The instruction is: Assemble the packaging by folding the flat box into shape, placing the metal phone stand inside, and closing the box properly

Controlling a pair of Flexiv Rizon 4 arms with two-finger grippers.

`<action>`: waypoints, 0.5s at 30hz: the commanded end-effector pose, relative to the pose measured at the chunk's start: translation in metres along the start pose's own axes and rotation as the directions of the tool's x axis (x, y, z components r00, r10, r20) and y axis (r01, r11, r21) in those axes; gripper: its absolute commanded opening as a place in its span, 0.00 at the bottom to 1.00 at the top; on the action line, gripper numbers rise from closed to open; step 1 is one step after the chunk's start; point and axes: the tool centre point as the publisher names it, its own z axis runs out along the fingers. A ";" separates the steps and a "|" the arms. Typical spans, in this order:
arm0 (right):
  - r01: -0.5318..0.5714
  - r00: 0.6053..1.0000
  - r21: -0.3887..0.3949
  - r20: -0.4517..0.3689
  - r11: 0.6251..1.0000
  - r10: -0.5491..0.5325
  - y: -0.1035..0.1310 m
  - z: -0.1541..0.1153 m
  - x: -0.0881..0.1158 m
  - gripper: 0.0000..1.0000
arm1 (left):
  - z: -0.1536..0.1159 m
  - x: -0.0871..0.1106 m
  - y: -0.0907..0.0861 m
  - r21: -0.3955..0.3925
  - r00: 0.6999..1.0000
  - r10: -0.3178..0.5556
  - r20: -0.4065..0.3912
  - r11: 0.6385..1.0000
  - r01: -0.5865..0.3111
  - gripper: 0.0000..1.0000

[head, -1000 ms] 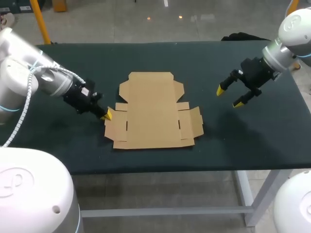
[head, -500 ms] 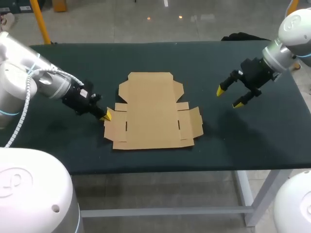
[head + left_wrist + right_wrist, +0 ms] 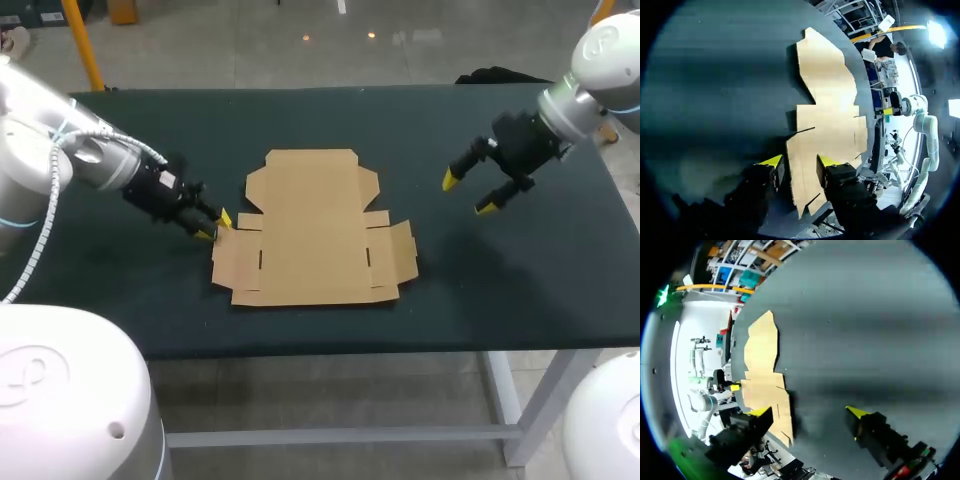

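**Fig.** You see one flat box [image 3: 310, 225] of plain brown cardboard. It is a sheet of rectangular panels with notched side flaps and short slits, and it lies unfolded at the middle of the one dark, matte table [image 3: 480, 290]. There are two grippers, each with two black fingers tipped in yellow. Your left gripper [image 3: 214, 226] is spread across the edge of the box's left flap, gripping nothing. Your right gripper [image 3: 467, 194] hangs spread and empty, well apart from the box on its right.
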 end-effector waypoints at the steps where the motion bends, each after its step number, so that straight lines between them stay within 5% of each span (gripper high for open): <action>1: 0.025 1.000 -0.031 0.014 0.999 -0.024 -0.003 -0.008 0.012 1.00 | -0.024 0.010 0.006 0.048 0.999 0.013 0.039 0.999 -0.015 1.00; 15: 0.152 0.988 -0.080 0.040 0.985 -0.149 0.033 -0.003 0.038 1.00 | -0.042 0.008 -0.028 0.027 0.989 0.083 0.122 0.996 -0.087 1.00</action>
